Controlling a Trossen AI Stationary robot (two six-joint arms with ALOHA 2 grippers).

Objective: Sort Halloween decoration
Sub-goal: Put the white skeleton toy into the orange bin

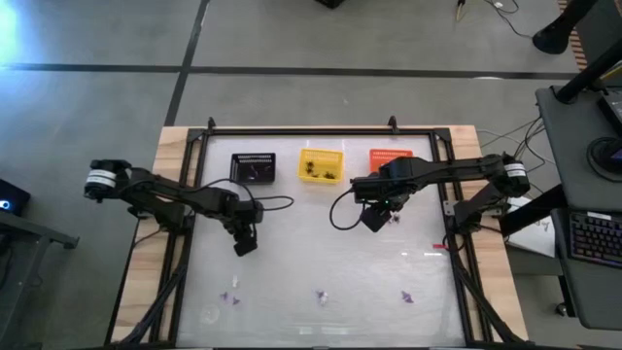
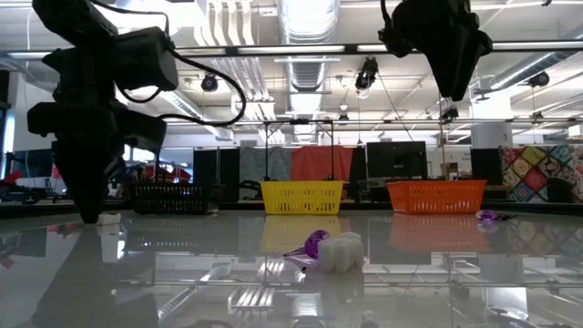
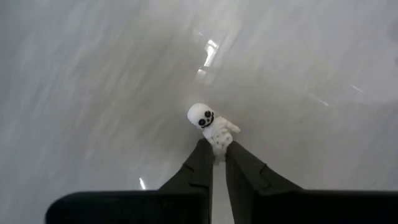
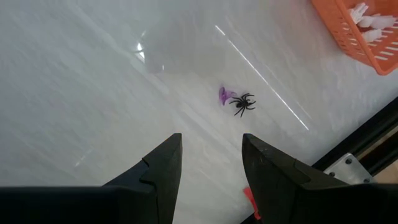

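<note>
Three baskets stand in a row at the far side of the bench (image 1: 292,262): a black basket (image 1: 254,168), a yellow basket (image 1: 321,165) and an orange basket (image 1: 391,157). The left gripper (image 3: 216,154) is low over the bench's left half, its fingers (image 3: 200,163) clenched on a small white skeleton figure (image 3: 210,124) whose skull pokes out past the tips. The right gripper (image 4: 210,163) hangs higher, near the orange basket, fingers (image 4: 163,163) released and holding nothing, above a black spider (image 4: 242,104) touching a purple trinket (image 4: 225,95). More decorations lie scattered along the near side: a purple and white pair (image 2: 330,250) in the middle and another purple piece (image 1: 407,297) to its right.
</note>
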